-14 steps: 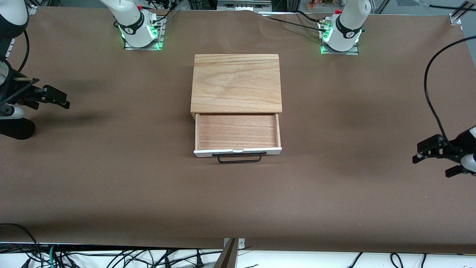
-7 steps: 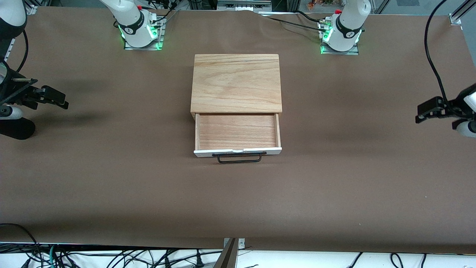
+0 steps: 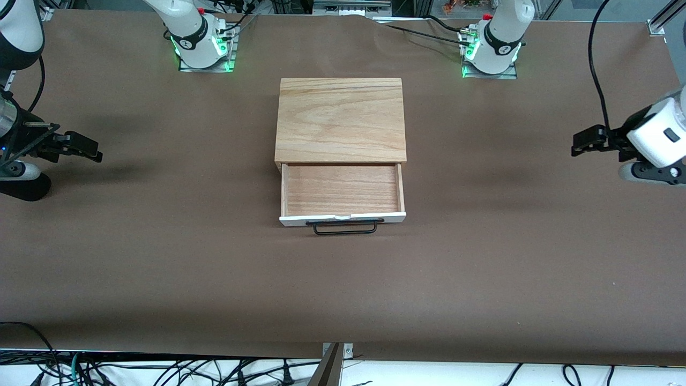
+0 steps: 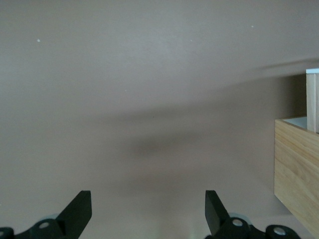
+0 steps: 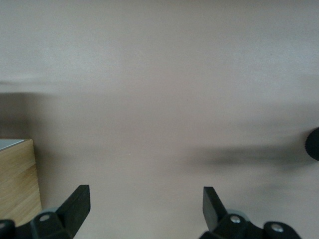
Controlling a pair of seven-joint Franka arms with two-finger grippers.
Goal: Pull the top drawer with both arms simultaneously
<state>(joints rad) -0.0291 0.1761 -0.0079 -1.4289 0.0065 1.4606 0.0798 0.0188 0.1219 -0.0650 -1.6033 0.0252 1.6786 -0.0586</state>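
The top drawer (image 3: 342, 188) stands pulled out of the light-wood cabinet (image 3: 340, 119), its tray empty. Its white front panel and black wire handle (image 3: 344, 228) face the front camera. My left gripper (image 3: 581, 143) hangs open over bare table at the left arm's end, well apart from the drawer. In the left wrist view the left gripper (image 4: 148, 209) holds nothing, and the cabinet's side (image 4: 294, 169) shows at the edge. My right gripper (image 3: 88, 149) hangs open over the table at the right arm's end. The right wrist view shows the right gripper (image 5: 147, 206) empty, with a cabinet corner (image 5: 17, 179).
Brown paper covers the table (image 3: 482, 279). The right arm's base (image 3: 202, 51) and the left arm's base (image 3: 490, 53) stand along the edge farthest from the front camera. A black cable (image 3: 595, 64) loops above the left arm.
The left gripper has swung from over the table beside the drawer's front up toward the bases' side and slightly toward the cabinet. The right gripper has barely shifted. The drawer is unmoved.
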